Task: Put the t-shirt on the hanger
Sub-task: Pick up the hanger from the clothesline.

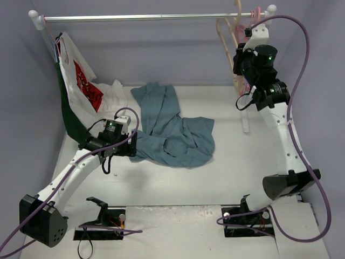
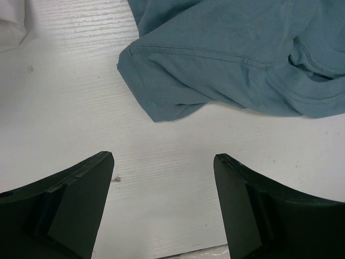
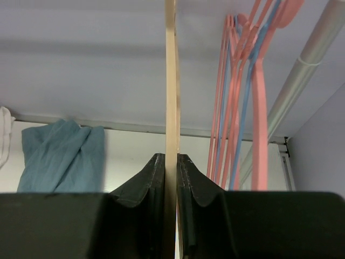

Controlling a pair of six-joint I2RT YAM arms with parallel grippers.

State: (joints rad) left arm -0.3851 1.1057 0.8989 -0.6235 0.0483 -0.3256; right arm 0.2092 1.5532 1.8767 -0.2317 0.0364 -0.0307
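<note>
Black right fingers [image 3: 156, 167] fill the bottom of the right wrist view, pinched almost together on the thin beige hanger [image 3: 171, 81], whose edge rises straight up between them. Pink hangers [image 3: 253, 91] hang just beside it from the rail [image 3: 304, 70]. Left fingers [image 2: 81, 189] stand spread wide with nothing between them, low over the white desk [image 2: 161, 140], near a hemmed edge of the t-shirt [image 2: 232, 59]. That t-shirt lies crumpled mid-desk, well apart from the hanger.

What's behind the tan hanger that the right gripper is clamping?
Beyond the hanger, to its right, pink hangers hang from the rail, then the wall. The right gripper covers the hanger's middle part.
</note>
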